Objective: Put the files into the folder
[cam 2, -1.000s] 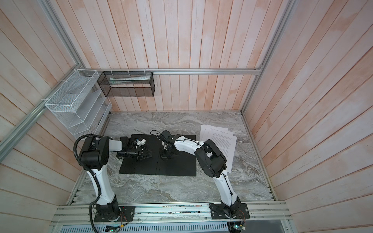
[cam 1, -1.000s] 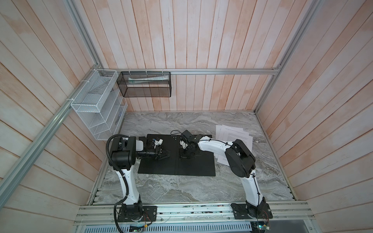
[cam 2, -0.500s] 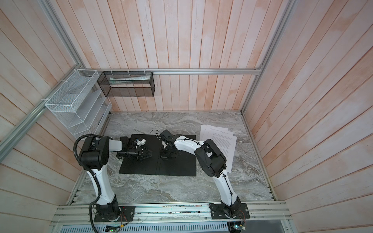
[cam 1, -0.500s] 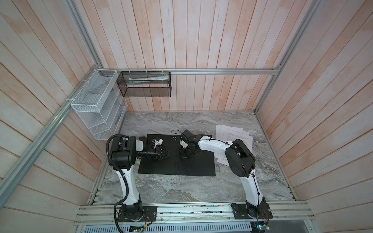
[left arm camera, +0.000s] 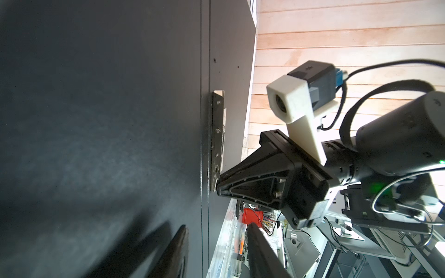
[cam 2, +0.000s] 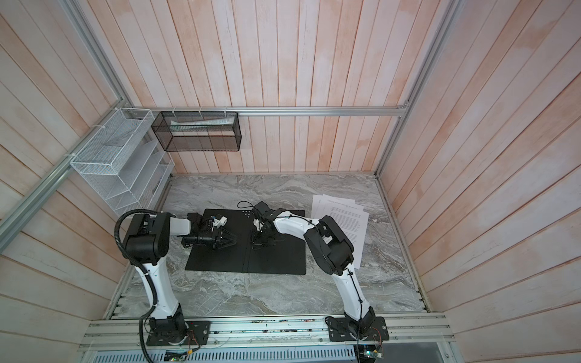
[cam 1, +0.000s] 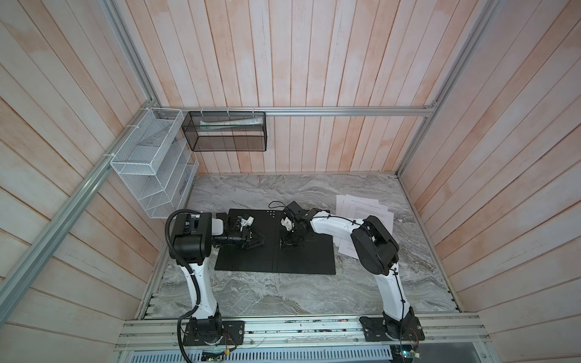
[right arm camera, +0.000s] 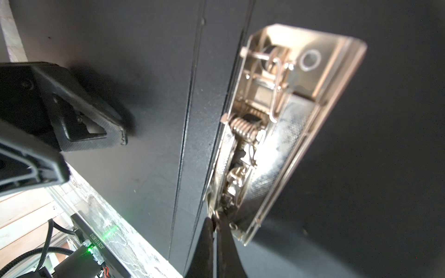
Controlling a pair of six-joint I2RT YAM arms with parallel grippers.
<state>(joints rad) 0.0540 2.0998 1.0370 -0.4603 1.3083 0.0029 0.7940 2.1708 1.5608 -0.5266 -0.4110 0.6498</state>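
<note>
The folder [cam 1: 301, 261] [cam 2: 276, 261] lies spread open on the marble table, black inside up, in both top views. Its metal spine clip [right arm camera: 277, 120] [left arm camera: 218, 139] runs along the centre fold. My right gripper [right arm camera: 215, 223] [cam 1: 284, 245] is shut, tips against the clip's near end; whether they pinch part of it I cannot tell. My left gripper [left arm camera: 221, 250] [cam 1: 257, 240] [right arm camera: 89, 156] is open and empty, low over the folder's left half. The files [cam 1: 367, 213] [cam 2: 342, 213], white printed sheets, lie fanned right of the folder, partly behind my right arm.
A white wire rack [cam 1: 151, 166] hangs on the left wall. A black mesh basket [cam 1: 226, 132] hangs on the back rail with papers in it. Wooden walls close in the table on three sides, and a metal rail [cam 1: 283, 327] runs along the front.
</note>
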